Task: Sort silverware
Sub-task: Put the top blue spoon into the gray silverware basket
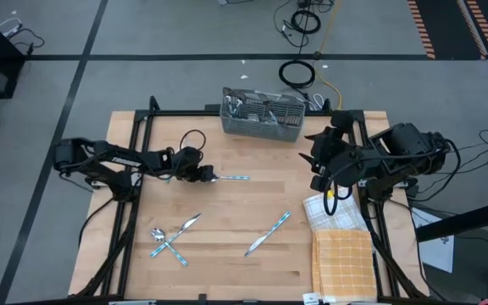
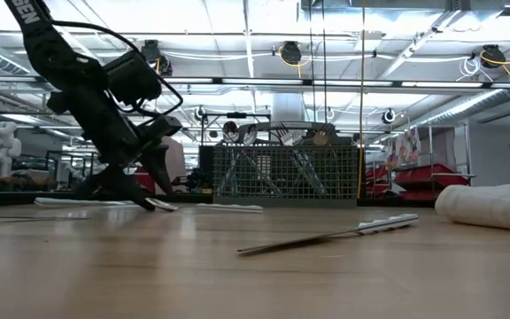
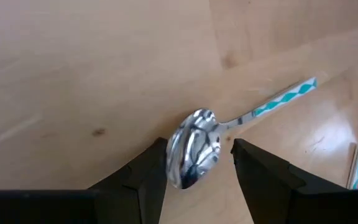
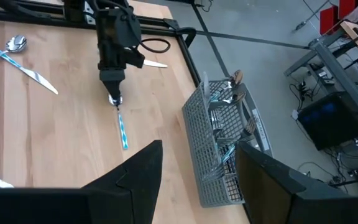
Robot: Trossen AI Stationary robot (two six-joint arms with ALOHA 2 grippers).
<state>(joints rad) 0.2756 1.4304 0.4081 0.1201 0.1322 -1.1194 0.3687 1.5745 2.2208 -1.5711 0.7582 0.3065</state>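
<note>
A spoon (image 3: 194, 155) with a shiny bowl and a light blue patterned handle (image 1: 232, 178) lies flat on the wooden table. My left gripper (image 1: 207, 176) is open and low over it, slanting down, one finger on each side of the bowl. A second spoon and a knife lie crossed (image 1: 171, 238) near the front left. Another knife (image 1: 268, 234) lies at front centre. My right gripper (image 4: 197, 186) is open and holds nothing, hanging high above the table's right side (image 1: 316, 163). My left gripper has its fingers (image 3: 149, 171) on either side of the spoon's bowl (image 3: 185, 163), coming down at a slant from the table's left. One finger stands right beside the bowl's rim; I cannot tell whether it touches. The spoon lies flat on the table.
A grey wire-mesh basket (image 1: 261, 115) with several pieces of silverware stands at the table's far edge. A white cloth (image 1: 335, 212) and an orange checked cloth (image 1: 343, 264) lie at the front right. Bare wood lies between the spoon and the basket.
</note>
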